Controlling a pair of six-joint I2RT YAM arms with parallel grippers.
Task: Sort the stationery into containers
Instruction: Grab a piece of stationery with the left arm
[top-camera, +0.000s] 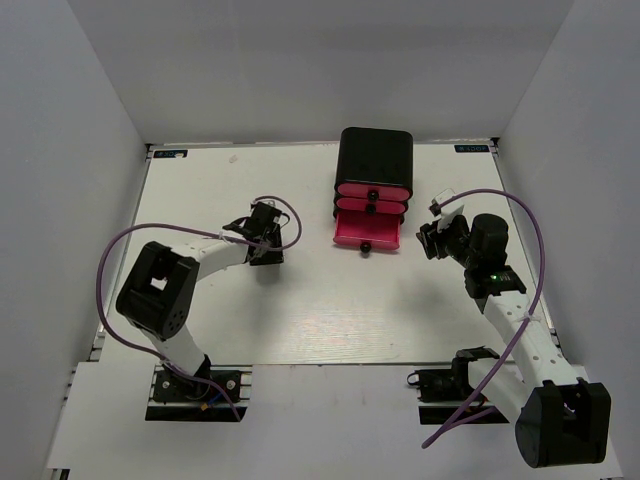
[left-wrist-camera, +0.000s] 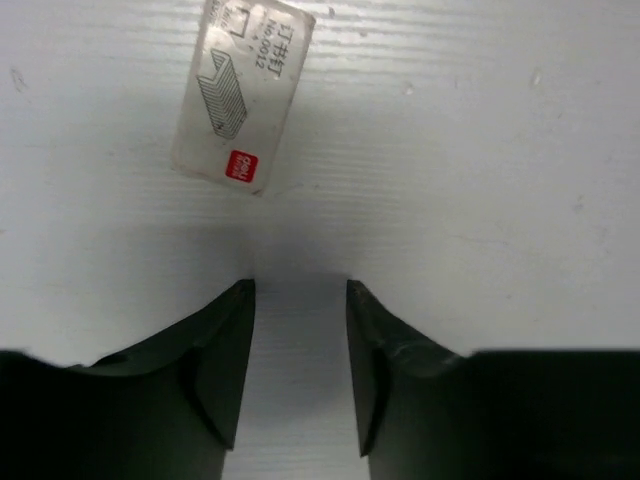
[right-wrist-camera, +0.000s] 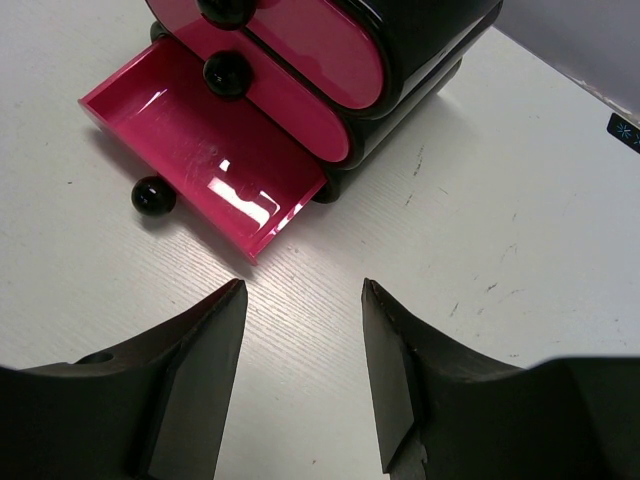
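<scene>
The black rounded cabinet (top-camera: 375, 152) stands at the back middle with three pink drawers. Its bottom drawer (top-camera: 367, 232) is pulled out; the right wrist view shows this drawer (right-wrist-camera: 205, 150) empty inside, with its black knob (right-wrist-camera: 153, 196) at the front. The two upper drawers are shut. A small whitish staples box (left-wrist-camera: 243, 98) lies flat on the table ahead of my left gripper (left-wrist-camera: 300, 290), which is open and empty. My right gripper (right-wrist-camera: 304, 290) is open and empty, just right of the open drawer. Both grippers show from above, left (top-camera: 266, 250) and right (top-camera: 430, 240). No pens or markers are in view.
The white table (top-camera: 300, 310) is boxed in by grey walls at the left, right and back. Purple cables loop over both arms. A small white piece (top-camera: 441, 207) shows just behind the right wrist; I cannot tell what it is.
</scene>
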